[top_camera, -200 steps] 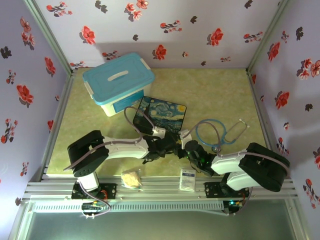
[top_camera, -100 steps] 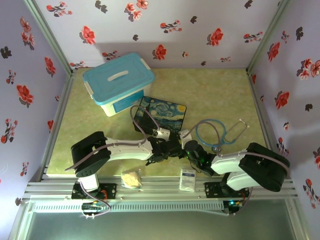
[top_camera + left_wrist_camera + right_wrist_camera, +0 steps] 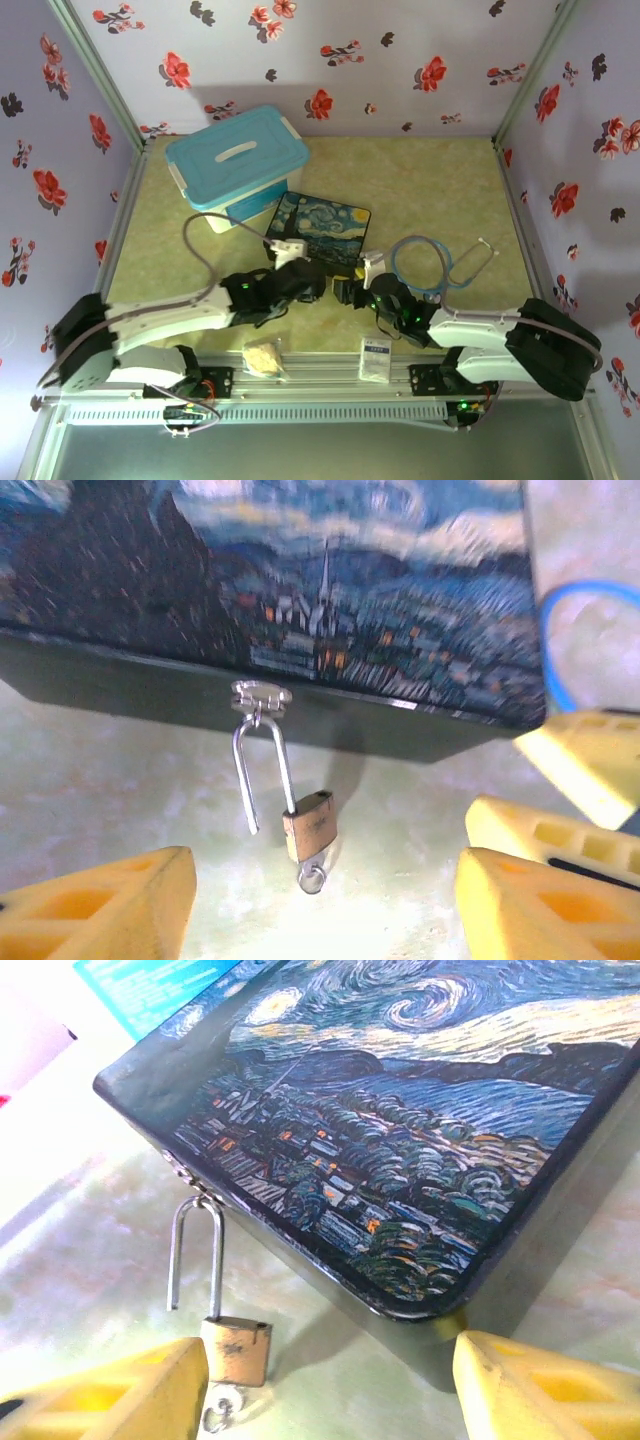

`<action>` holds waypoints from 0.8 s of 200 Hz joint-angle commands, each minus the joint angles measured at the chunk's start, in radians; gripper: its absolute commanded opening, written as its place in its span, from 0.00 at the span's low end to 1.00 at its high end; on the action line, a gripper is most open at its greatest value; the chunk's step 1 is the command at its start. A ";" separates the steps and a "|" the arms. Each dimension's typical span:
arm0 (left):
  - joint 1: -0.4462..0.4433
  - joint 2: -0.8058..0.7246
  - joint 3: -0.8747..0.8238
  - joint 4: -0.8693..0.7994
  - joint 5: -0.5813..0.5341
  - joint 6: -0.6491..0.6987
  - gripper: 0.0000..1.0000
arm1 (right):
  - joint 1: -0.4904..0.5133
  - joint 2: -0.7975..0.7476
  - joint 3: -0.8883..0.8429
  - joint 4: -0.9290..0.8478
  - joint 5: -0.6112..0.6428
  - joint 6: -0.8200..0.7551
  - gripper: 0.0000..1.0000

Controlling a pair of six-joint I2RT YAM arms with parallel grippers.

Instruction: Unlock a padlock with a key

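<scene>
Padlock (image 3: 310,823) lies on the bench (image 3: 430,190) near its centre, just beside the near wall of the painted tin (image 3: 322,228). Its shackle (image 3: 262,770) is looped through the tin's hasp (image 3: 260,693). One leg sits in the lock body and the other hangs free, so I read it as popped. Key (image 3: 312,879) is in the bottom of the body.

Left tool (image 3: 325,900) is spread wide and gripping nothing; the lock sits in the gap ahead of its fingers. Right tool (image 3: 330,1355) is likewise spread wide and empty, raised above the bench, with the lock next to its left finger.

Blue tub (image 3: 237,160) sits toward the far-left corner. Stethoscope (image 3: 440,265) is right of the tin.
</scene>
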 commanded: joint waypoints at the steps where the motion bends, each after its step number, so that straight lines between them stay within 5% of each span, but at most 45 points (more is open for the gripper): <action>1: 0.054 -0.087 -0.119 0.139 0.080 -0.020 0.76 | -0.002 0.048 0.039 -0.012 -0.035 0.118 0.66; 30: 0.107 -0.184 -0.258 0.261 0.125 -0.077 0.76 | 0.008 0.163 0.095 -0.005 -0.039 0.190 0.60; 81: 0.170 -0.209 -0.275 0.178 0.148 -0.069 0.74 | 0.004 0.081 0.023 -0.131 0.230 0.348 0.61; 160: 0.226 -0.227 -0.284 0.189 0.187 -0.039 0.71 | -0.136 0.083 0.110 -0.233 0.143 0.213 0.61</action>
